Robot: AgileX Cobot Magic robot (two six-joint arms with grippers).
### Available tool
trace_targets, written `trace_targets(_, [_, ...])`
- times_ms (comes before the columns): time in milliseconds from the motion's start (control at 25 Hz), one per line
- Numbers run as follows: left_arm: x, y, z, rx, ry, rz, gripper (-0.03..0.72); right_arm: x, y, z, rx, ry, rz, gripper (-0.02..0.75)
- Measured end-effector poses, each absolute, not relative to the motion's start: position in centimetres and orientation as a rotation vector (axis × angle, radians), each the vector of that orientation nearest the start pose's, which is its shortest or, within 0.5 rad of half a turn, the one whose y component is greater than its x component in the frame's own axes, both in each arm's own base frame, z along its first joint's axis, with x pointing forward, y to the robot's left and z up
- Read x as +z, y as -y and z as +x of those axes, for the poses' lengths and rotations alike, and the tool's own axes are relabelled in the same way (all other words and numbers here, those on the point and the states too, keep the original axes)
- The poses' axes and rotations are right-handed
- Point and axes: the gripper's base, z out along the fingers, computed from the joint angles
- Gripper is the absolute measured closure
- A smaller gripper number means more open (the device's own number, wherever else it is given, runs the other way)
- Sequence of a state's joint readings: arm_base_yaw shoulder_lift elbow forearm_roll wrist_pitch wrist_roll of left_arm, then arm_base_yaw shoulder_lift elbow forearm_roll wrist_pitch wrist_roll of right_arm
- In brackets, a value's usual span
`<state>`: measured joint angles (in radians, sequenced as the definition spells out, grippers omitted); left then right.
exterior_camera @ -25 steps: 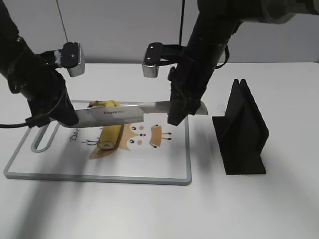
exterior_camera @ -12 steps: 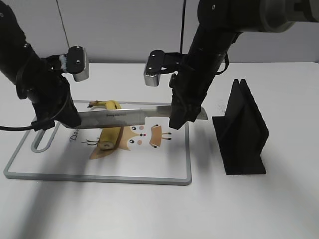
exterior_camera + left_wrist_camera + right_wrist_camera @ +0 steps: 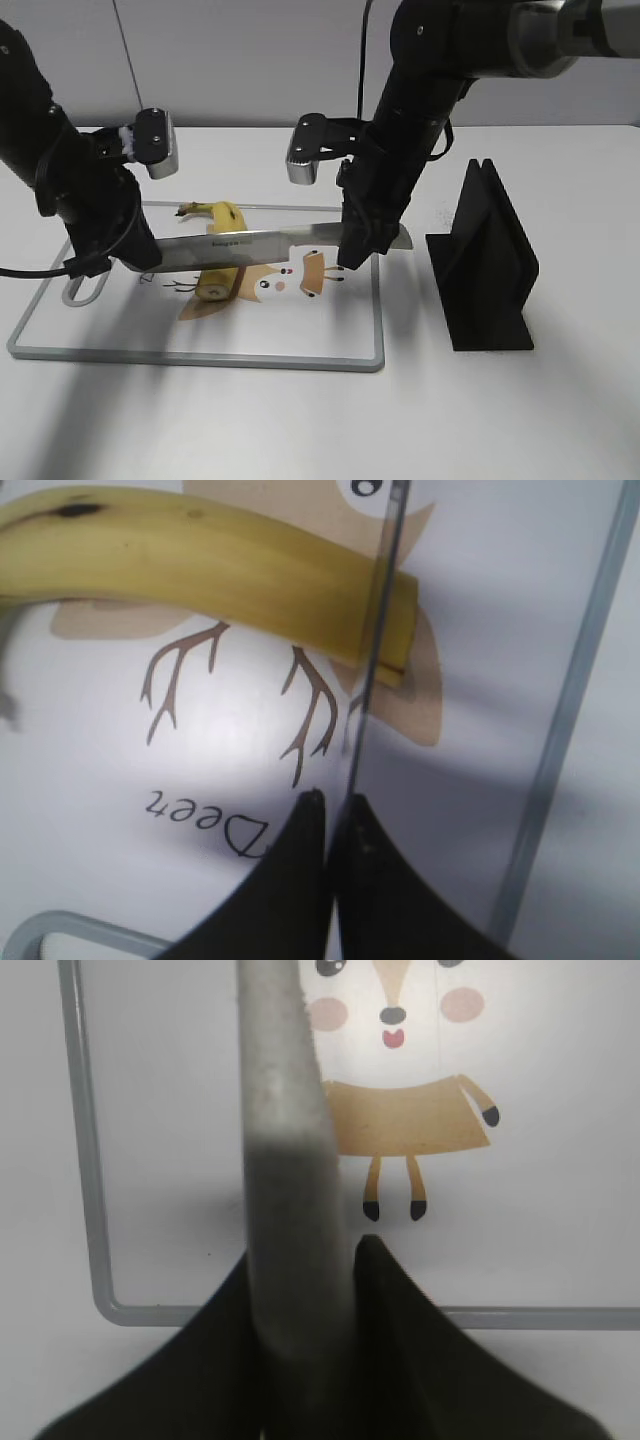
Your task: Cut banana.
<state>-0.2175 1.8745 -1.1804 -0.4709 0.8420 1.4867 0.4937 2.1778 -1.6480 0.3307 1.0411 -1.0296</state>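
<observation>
The yellow banana [image 3: 224,213] lies on the white cutting board [image 3: 200,360], its cut end towards the front. A long knife [image 3: 250,245] hangs level across the banana, held at both ends. My left gripper [image 3: 140,258] is shut on the blade's left end. My right gripper [image 3: 355,250] is shut on the knife by its grey handle. In the left wrist view the thin blade [image 3: 375,660] crosses the banana [image 3: 220,570] close to its cut end, beyond the gripper [image 3: 333,805]. In the right wrist view the gripper [image 3: 305,1250] clamps the grey knife [image 3: 285,1110]. I cannot tell whether the blade has entered the peel.
The board carries a cartoon deer print [image 3: 275,280] and has a grey rim [image 3: 85,1160] and a handle loop at the left [image 3: 85,292]. A black knife stand [image 3: 485,260] stands on the white table right of the board.
Both arms have lowered the knife from above the banana down onto it. The banana has not moved.
</observation>
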Motion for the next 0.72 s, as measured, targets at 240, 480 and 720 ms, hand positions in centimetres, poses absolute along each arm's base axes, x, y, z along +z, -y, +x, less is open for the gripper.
trace_targets(240, [16.7,10.6,33.7,-0.324,-2.153,1.819,0.696,14.8,-23.1,37.5,0.404,-2.31,-1.874,0.54])
trace_targets(480, [15.9,10.6,33.9,-0.332,-2.169,1.823,0.696,14.0,-23.2,37.6,0.404,-2.315,-1.873,0.537])
trace_targets(720, [14.2,10.6,33.9,-0.319,-2.2,1.791,0.696,13.1,-23.2,37.9,0.379,-2.312,-1.864,0.531])
